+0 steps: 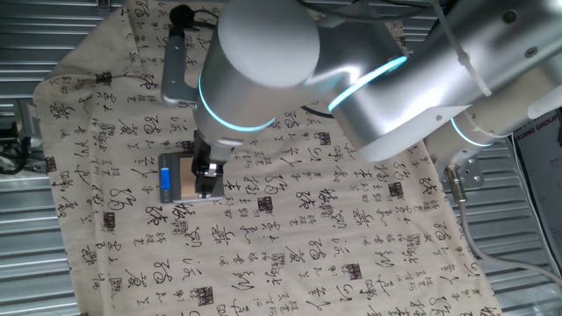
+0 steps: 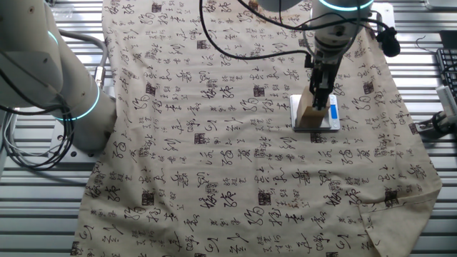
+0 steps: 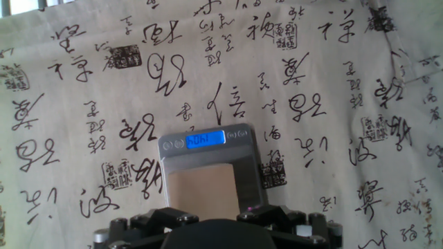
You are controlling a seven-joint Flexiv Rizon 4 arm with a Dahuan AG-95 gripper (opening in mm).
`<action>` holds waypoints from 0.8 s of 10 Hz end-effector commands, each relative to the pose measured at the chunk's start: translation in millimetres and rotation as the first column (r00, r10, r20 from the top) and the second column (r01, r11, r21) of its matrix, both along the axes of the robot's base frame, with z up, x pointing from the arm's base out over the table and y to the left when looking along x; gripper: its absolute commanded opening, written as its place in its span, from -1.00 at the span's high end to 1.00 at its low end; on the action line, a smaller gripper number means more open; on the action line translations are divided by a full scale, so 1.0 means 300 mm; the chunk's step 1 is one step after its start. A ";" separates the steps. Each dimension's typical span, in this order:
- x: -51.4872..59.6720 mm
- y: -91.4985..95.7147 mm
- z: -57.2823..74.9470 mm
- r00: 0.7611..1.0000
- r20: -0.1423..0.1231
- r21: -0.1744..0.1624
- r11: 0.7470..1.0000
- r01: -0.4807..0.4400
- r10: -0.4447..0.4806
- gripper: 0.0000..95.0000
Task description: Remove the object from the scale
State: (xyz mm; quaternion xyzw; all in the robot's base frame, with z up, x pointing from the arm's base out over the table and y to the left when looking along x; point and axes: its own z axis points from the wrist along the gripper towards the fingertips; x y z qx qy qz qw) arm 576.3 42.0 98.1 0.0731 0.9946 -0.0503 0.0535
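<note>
The block (image 3: 205, 185) stands upright on the scale (image 3: 208, 142), directly beneath the gripper (image 2: 319, 100) (blue display on the far side); whether its fingers are parted or clamped can't be told.

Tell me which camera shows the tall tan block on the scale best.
The hand view: the tall tan block stands upright on the grey scale, unobstructed except at its near edge. In one fixed view the gripper covers only part of the block; in the other fixed view it shows as a small tan patch beside the fingers.
</note>
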 end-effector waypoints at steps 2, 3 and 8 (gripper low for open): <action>-0.002 -0.006 0.002 1.000 -0.001 0.003 1.000 -0.004 0.004 -1.00; -0.001 -0.007 0.002 1.000 0.000 0.005 1.000 -0.007 0.007 -1.00; -0.001 -0.007 0.002 1.000 -0.005 0.007 1.000 -0.016 0.016 -1.00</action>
